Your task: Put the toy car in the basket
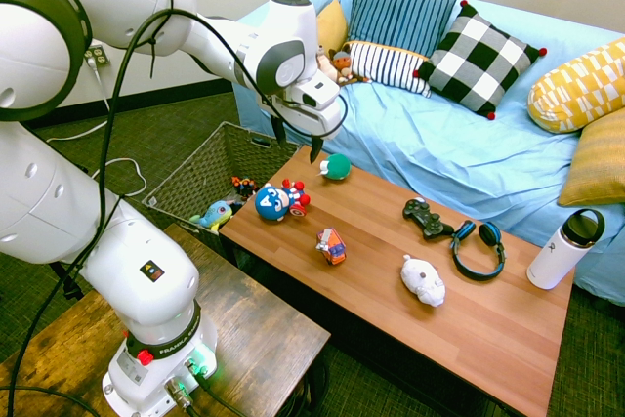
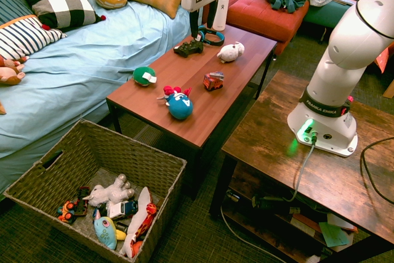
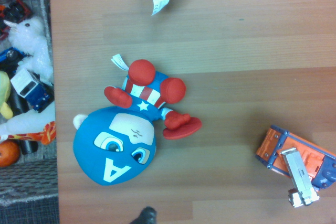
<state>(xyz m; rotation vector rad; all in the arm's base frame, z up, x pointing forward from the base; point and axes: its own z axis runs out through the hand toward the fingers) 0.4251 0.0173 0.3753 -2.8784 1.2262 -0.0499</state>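
Note:
The toy car [image 1: 331, 246] is a small orange-red boxy toy with blue and white parts. It lies on the wooden coffee table [image 1: 469, 329], near the table's middle, and also shows in the second exterior view [image 2: 213, 80] and the wrist view [image 3: 296, 163]. My gripper [image 1: 298, 141] hangs open and empty well above the table's basket end, over a blue-and-red figure [image 1: 278, 200], a little away from the car. The basket [image 1: 195, 171] is a large woven wicker box on the floor just off that table end, its rim [image 2: 111, 130] around several toys.
On the table lie a green ball [image 1: 336, 166], a black game controller [image 1: 427, 218], blue headphones [image 1: 479, 246], a white plush animal [image 1: 423, 280] and a white bottle [image 1: 566, 248]. A blue-covered sofa [image 1: 459, 144] with cushions runs behind it.

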